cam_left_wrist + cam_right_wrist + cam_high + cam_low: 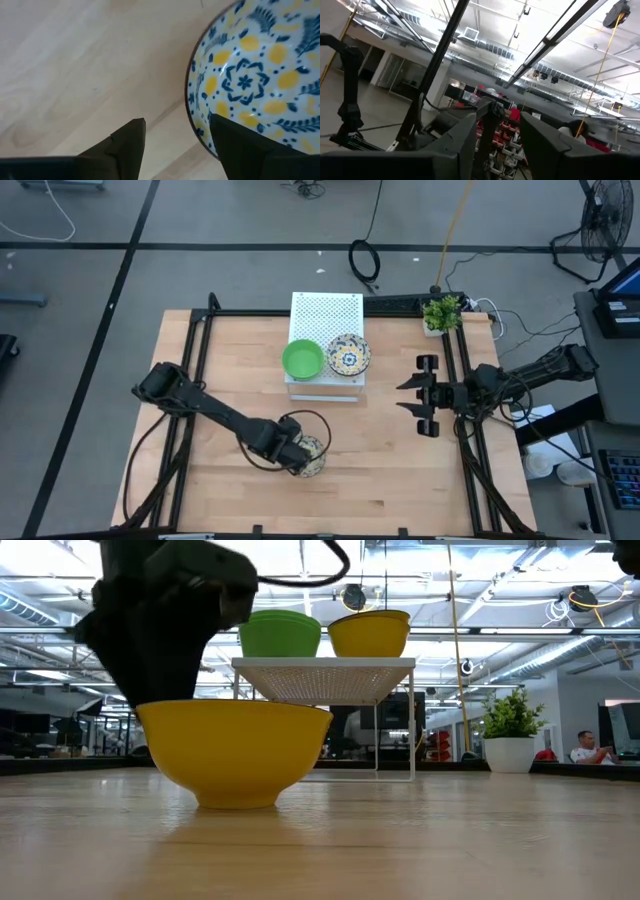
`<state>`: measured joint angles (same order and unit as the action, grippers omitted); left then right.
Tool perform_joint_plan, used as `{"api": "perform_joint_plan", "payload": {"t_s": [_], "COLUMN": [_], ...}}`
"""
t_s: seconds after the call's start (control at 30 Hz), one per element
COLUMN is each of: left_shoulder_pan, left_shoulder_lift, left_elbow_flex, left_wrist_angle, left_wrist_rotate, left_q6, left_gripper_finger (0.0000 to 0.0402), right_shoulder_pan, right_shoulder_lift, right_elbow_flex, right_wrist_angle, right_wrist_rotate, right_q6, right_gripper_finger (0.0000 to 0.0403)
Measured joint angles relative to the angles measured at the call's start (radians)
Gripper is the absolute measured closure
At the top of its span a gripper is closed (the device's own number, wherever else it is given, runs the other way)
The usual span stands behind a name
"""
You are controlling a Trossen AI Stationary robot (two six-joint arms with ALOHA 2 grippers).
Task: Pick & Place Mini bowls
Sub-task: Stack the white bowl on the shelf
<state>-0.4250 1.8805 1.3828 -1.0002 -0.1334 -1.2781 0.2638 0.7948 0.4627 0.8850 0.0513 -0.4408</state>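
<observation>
A mini bowl (250, 75), white inside with a yellow-and-blue floral pattern and yellow outside (235, 750), rests on its base on the wooden table near the front middle (316, 461). My left gripper (177, 120) points down over it, open. One finger stands over the bowl's inside and the other outside its rim. A green mini bowl (302, 359) and a second patterned mini bowl (348, 354) sit on top of the white perforated box (326, 315). My right gripper (415, 395) waits open at the table's right, raised and holding nothing. My left gripper comes at the bowl from above, its fingers astride the rim (191, 107) on the side toward the table's left. One finger (240, 145) is over the patterned inside, the other (130, 142) over the table outside. Whether either finger touches the bowl, I cannot tell.
The white perforated box (325, 675) stands at the far middle on thin legs. A small potted plant (441, 313) is at the far right corner. Bare wood lies between the box and the front bowl.
</observation>
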Motion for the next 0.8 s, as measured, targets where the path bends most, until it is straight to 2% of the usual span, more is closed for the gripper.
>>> {"api": "perform_joint_plan", "payload": {"t_s": [0.47, 0.8], "left_shoulder_pan": [-0.001, 0.003], "left_shoulder_lift": [0.0, 0.0], "left_elbow_flex": [-0.032, -0.032], "left_wrist_angle": [0.017, 0.09], "left_wrist_rotate": [0.047, 0.081], "left_q6": [-0.003, 0.011], "left_gripper_finger": [0.0176, 0.0176], "right_shoulder_pan": [0.0, 0.0], "right_shoulder_lift": [0.0, 0.004], "right_elbow_flex": [0.0, 0.0], "right_wrist_angle": [-0.015, -0.016], "right_wrist_rotate": [0.0, 0.0], "right_q6": [0.063, 0.081], "right_gripper_finger": [0.0263, 0.0264]}}
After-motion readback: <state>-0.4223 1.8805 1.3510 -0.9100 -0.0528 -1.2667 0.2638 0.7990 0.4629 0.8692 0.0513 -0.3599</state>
